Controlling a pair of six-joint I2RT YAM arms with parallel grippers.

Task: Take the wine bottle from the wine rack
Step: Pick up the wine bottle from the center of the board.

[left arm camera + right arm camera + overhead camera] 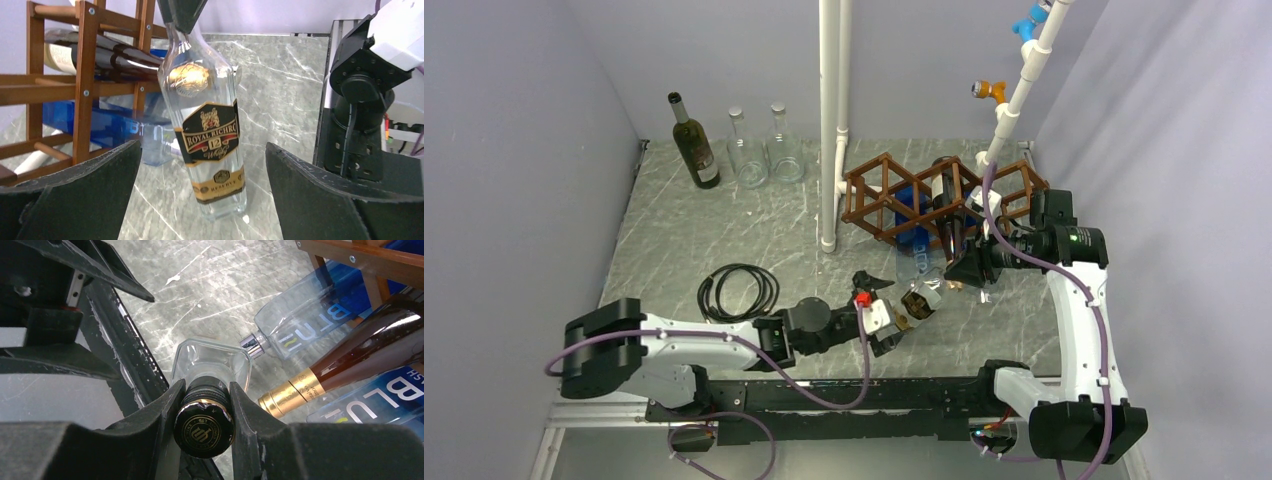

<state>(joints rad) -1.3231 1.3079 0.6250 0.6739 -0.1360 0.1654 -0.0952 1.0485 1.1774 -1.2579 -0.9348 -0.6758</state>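
Left wrist shows whisky bottle [207, 135] labelled "ROYAL RICHRO 12", "RESERVE"

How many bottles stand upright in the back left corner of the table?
3. A dark green bottle stands leftmost, a clear bottle is beside it, and a second clear bottle is furthest right. Nothing seems hidden behind them.
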